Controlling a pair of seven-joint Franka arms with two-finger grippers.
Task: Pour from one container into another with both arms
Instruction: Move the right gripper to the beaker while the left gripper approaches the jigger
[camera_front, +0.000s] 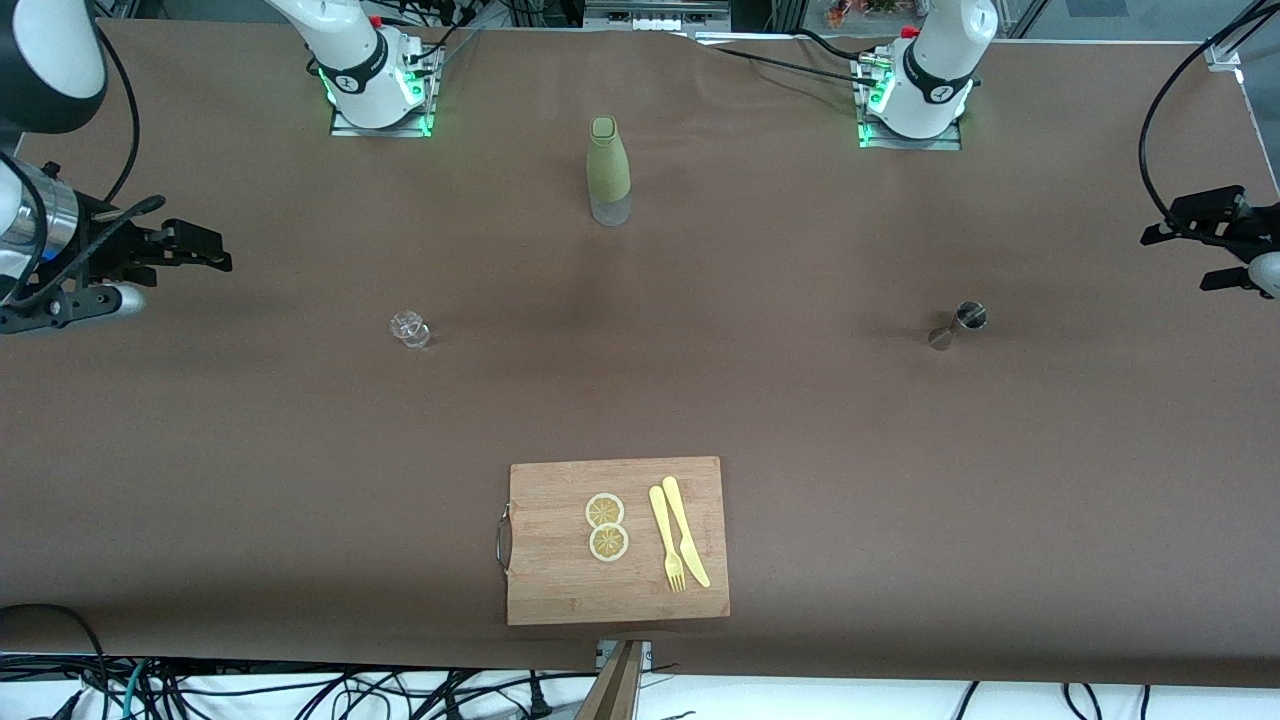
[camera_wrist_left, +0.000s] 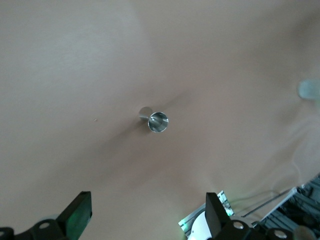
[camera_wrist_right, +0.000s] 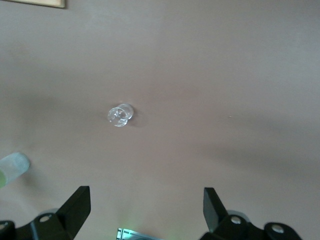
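My right arm (camera_front: 345, 45) and left arm (camera_front: 945, 50) both hang above the ends of the brown table. A small clear glass (camera_front: 410, 328) stands toward the right arm's end, and the right wrist view looks down on this glass (camera_wrist_right: 120, 115). My right gripper (camera_front: 205, 250) (camera_wrist_right: 145, 207) is open and empty, up in the air and well apart from it. A steel jigger (camera_front: 960, 322) (camera_wrist_left: 157, 121) stands toward the left arm's end. My left gripper (camera_front: 1175, 260) (camera_wrist_left: 147, 215) is also open and empty, high above the table's end.
A green bottle (camera_front: 608, 170) stands upright mid-table between the two bases. A wooden cutting board (camera_front: 560, 590) with two lemon slices (camera_front: 606, 526), a yellow fork (camera_front: 665, 545) and a knife (camera_front: 686, 540) lies near the front edge. Cables trail at the table's corners.
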